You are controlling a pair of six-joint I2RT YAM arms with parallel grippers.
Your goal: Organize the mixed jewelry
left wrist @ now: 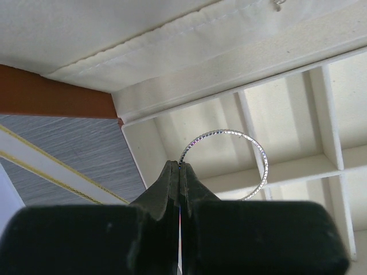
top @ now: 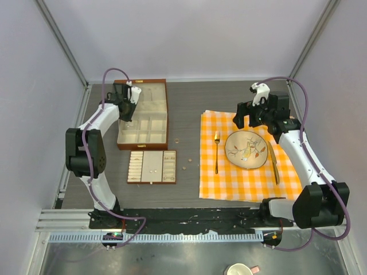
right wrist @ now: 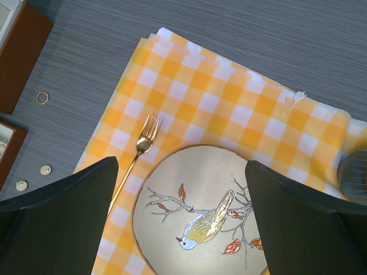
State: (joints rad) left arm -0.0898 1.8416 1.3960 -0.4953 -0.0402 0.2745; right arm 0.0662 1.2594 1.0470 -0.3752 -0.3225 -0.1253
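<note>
Top view looks down from above and behind the arms over the whole table (top: 189, 109); left wrist sits close above the box (left wrist: 51, 94); right wrist looks down from higher over the plate (right wrist: 172, 172); the top view shares both.

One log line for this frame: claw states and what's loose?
left claw shut on silver bracelet over box compartments | right claw open above plate | gold ring, two studs loose on table

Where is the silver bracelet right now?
In the left wrist view, the left hand pinches the bracelet over the box's cream compartments, at the table's back left.
</note>
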